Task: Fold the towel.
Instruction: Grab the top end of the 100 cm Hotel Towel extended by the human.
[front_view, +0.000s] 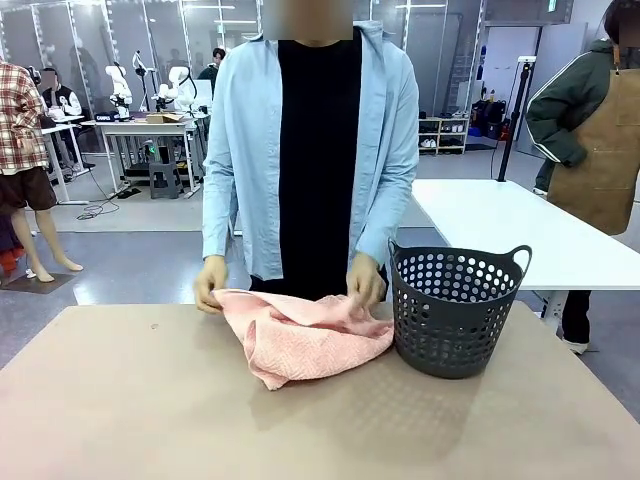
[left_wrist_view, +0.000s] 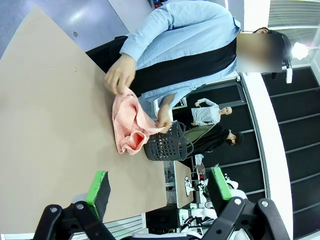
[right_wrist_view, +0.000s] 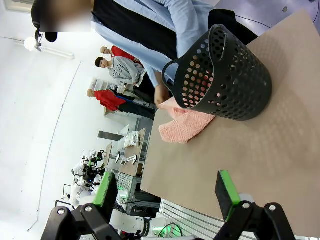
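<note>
The pale pink towel (front_view: 300, 335) lies crumpled on the far part of the table, just left of the dark basket (front_view: 455, 310). A person in a light blue shirt stands at the far edge and holds the towel's far edge with both hands (front_view: 210, 285). The same towel (left_wrist_view: 127, 125) and basket (left_wrist_view: 165, 142) show in the left wrist view, well beyond my left gripper (left_wrist_view: 157, 190), which is open and holds nothing. In the right wrist view the towel (right_wrist_view: 182, 125) peeks out beside the basket (right_wrist_view: 220, 75), and my right gripper (right_wrist_view: 167, 192) is open with nothing between its fingers, back from both.
The brown table (front_view: 150, 410) has wide bare room on its near half and left side. A white table (front_view: 500, 220) stands behind on the right, with another person in a brown apron beside it.
</note>
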